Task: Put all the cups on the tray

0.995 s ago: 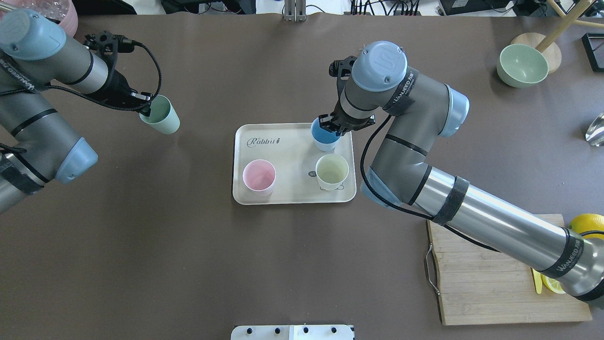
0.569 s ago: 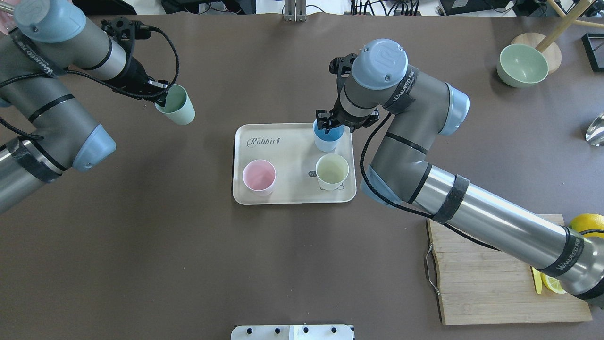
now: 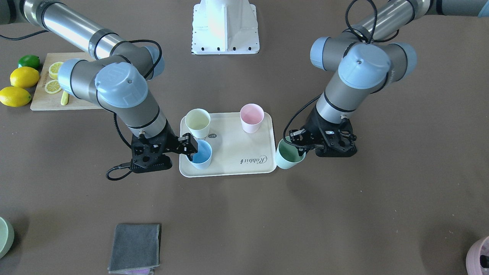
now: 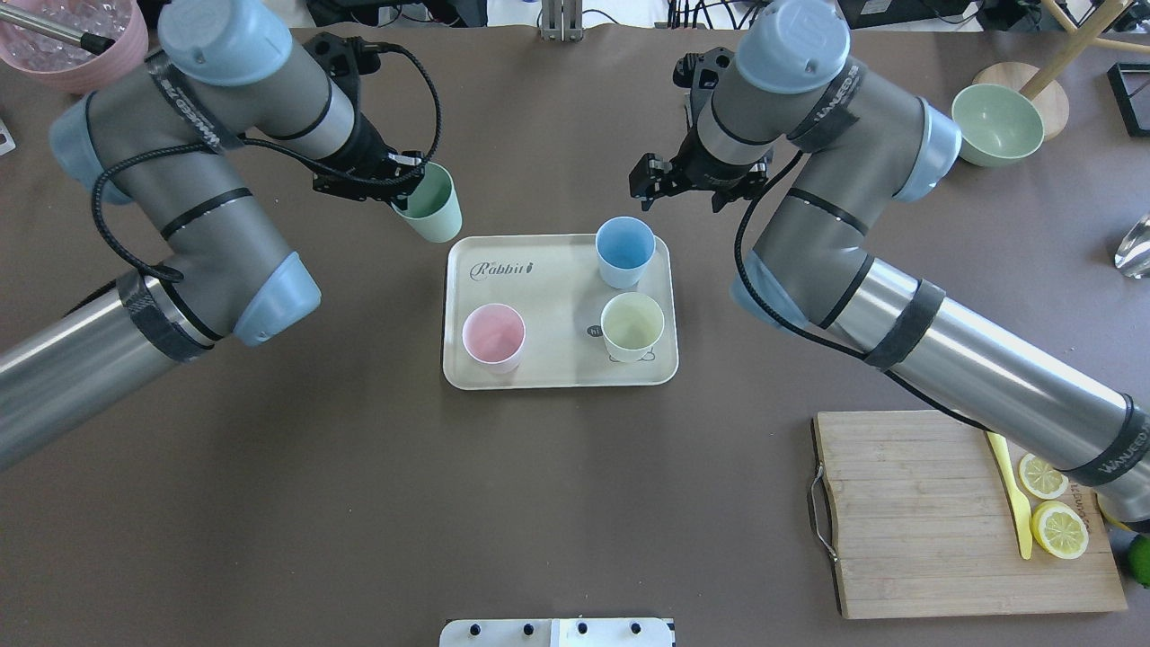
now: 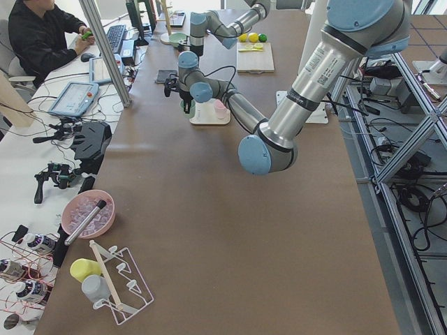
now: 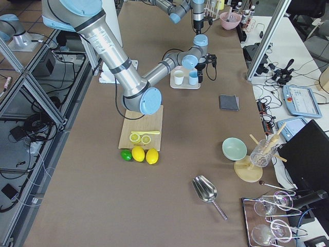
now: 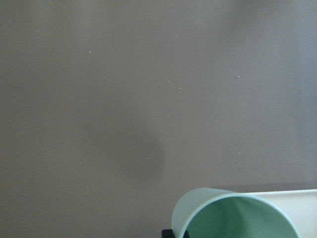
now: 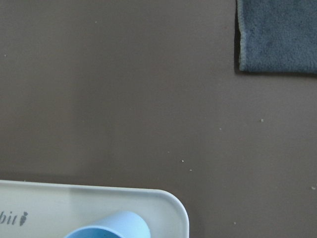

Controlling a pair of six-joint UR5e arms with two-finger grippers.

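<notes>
The cream tray (image 4: 548, 296) holds the pink cup (image 4: 493, 337), the pale yellow cup (image 4: 632, 326) and the light blue cup (image 4: 624, 252), all upright. My left gripper (image 4: 409, 182) is shut on the rim of the mint green cup (image 4: 433, 208) and holds it tilted in the air, just off the tray's far left corner. The wrist view shows that cup (image 7: 237, 215) with the tray's rim (image 7: 297, 196) behind it. My right gripper (image 4: 654, 180) is open and empty, beside the blue cup and apart from it. The blue cup's rim (image 8: 109, 229) shows low in the right wrist view.
A wooden cutting board (image 4: 934, 521) with lemon slices and a yellow knife lies at the near right. A pale green bowl (image 4: 995, 124) stands far right and a pink bowl (image 4: 63, 40) far left. A grey cloth (image 3: 134, 247) lies across the table.
My left arm has carried the mint green cup rightward to the tray's corner. My right gripper has let go of the blue cup and drawn back from it.
</notes>
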